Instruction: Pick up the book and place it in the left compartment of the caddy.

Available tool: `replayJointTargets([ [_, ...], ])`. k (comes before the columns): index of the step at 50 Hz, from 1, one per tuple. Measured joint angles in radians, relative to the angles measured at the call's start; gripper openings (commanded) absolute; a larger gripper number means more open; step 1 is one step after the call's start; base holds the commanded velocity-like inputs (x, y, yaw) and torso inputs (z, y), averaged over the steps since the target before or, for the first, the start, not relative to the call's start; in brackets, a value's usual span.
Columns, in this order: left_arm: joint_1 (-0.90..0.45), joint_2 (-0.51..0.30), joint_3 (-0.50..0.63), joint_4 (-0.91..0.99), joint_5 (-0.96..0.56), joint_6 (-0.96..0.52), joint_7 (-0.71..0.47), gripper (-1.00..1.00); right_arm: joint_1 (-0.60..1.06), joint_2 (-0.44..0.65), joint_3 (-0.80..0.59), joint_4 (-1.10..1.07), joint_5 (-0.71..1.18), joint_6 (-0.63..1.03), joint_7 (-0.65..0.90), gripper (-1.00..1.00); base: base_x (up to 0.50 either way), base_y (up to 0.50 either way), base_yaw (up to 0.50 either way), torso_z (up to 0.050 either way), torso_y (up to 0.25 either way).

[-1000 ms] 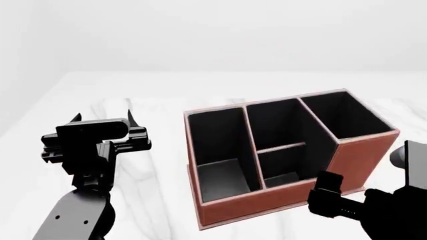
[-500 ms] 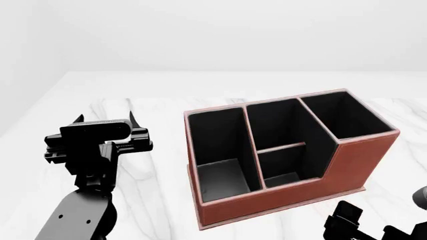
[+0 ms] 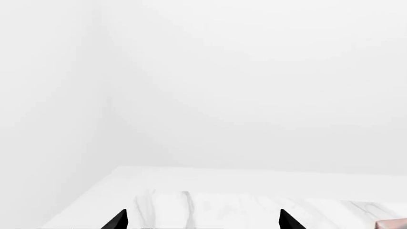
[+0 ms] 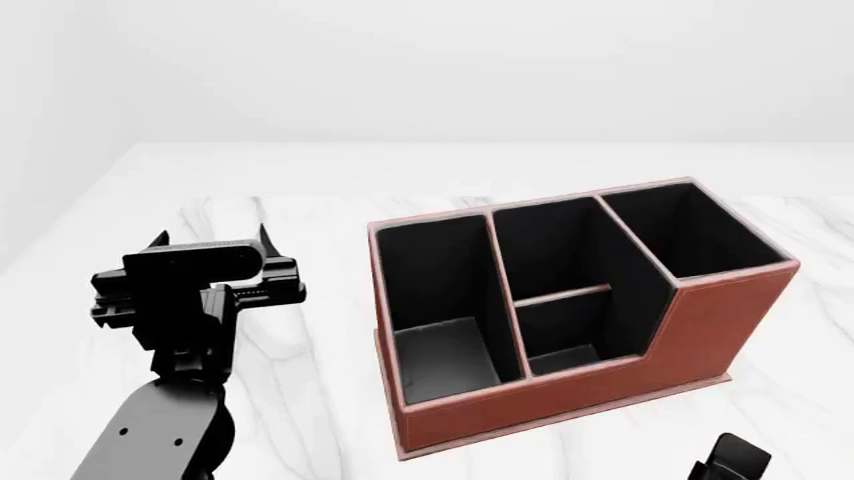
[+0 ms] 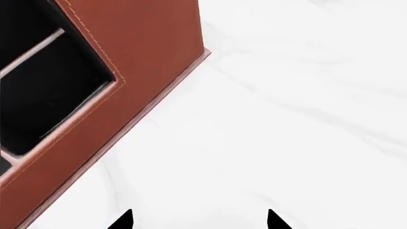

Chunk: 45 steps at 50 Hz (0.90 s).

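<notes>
The left claw is hovering over the left part of the bench, its two tips standing apart with nothing between them; its own camera is showing both black tips wide of each other, pointing across the bare marble toward the far wall. Held level and idle like this, it is probably waiting while the other arm works. The right claw is showing only its two tips in its own camera, spread apart and empty, looking down on bare bench just beside the near right corner of the caddy. In the head camera only a black scrap of that arm is peeking in at the near right edge.

The book is not showing in any camera, so where it is lying cannot be told; possibly it is somewhere nearer than the cameras are covering.

The left compartment, the long low-walled slot on the caddy's left side, is standing open and looks unoccupied. Nothing is blocking the way in from above. The caddy's taller right-hand wall could be getting in the way of a reach from the right.
</notes>
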Motion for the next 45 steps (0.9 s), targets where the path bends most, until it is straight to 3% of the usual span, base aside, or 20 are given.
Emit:
replayJointTargets([
  [6,-0.001,-0.001,0.000,-0.007,-0.002,0.004,-0.002,1.00,-0.113,0.008,0.138,-0.009,0.011,0.013,0.027,1.00,0.00,0.00,0.00,0.000,0.000],
  [12,-0.001,-0.002,0.002,-0.012,-0.004,0.007,-0.004,1.00,-0.219,-0.028,0.319,-0.013,0.053,0.076,0.050,1.00,0.00,0.00,0.00,0.000,0.000],
  [18,-0.003,-0.002,0.005,-0.015,-0.006,0.006,-0.006,1.00,-0.279,-0.100,0.414,-0.016,0.082,0.138,0.063,1.00,0.00,0.00,0.00,0.000,0.000],
  [32,-0.010,-0.005,0.009,-0.008,-0.013,-0.002,-0.011,1.00,-0.358,-0.304,0.456,-0.015,0.067,0.260,0.064,1.00,0.00,0.00,0.00,0.000,0.000],
  [45,-0.010,-0.009,0.009,-0.008,-0.020,-0.003,-0.017,1.00,-0.337,-0.389,0.414,-0.016,0.058,0.295,0.069,1.00,0.00,0.00,0.00,0.000,0.000],
])
